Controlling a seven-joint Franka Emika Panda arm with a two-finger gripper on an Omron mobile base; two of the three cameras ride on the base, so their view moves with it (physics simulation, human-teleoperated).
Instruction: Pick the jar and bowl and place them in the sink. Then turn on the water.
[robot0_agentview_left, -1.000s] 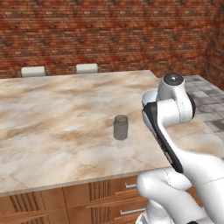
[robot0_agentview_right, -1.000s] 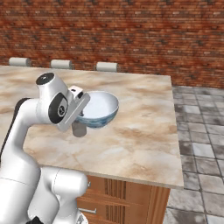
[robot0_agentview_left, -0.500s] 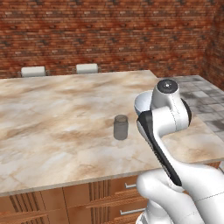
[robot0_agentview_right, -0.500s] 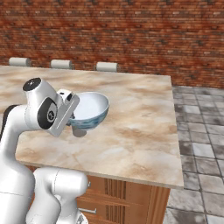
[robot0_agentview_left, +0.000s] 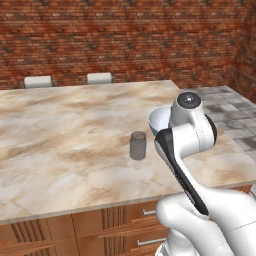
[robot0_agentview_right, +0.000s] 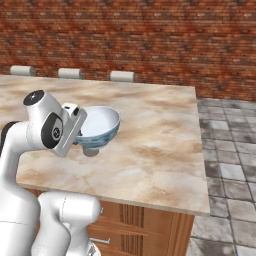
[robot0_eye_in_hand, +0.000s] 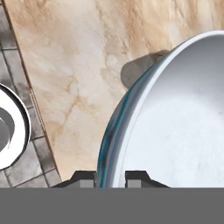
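The pale blue-white bowl (robot0_agentview_right: 101, 124) hangs above the marble counter (robot0_agentview_right: 155, 135), and my gripper (robot0_agentview_right: 81, 131) is shut on its rim. In the hand view the rim of the bowl (robot0_eye_in_hand: 175, 131) runs down between the two fingertips of the gripper (robot0_eye_in_hand: 111, 178). From the left base view an edge of the bowl (robot0_agentview_left: 158, 120) peeks out beside my forearm. The small grey jar (robot0_agentview_left: 137, 145) stands upright on the counter, and in the right base view the jar (robot0_agentview_right: 90, 150) appears just below the raised bowl. The sink and the water are out of view.
White chair backs (robot0_agentview_left: 38, 81) (robot0_agentview_left: 99, 78) line the counter's far edge, in front of a brick wall. The counter's right edge (robot0_agentview_right: 201, 150) drops to a grey tiled floor (robot0_agentview_right: 225, 150). Wooden drawers (robot0_agentview_left: 100, 230) sit below the near edge.
The arm has swung the bowl leftward over the counter toward the jar; the bowl now hangs to the right of the jar. The jar has not moved.
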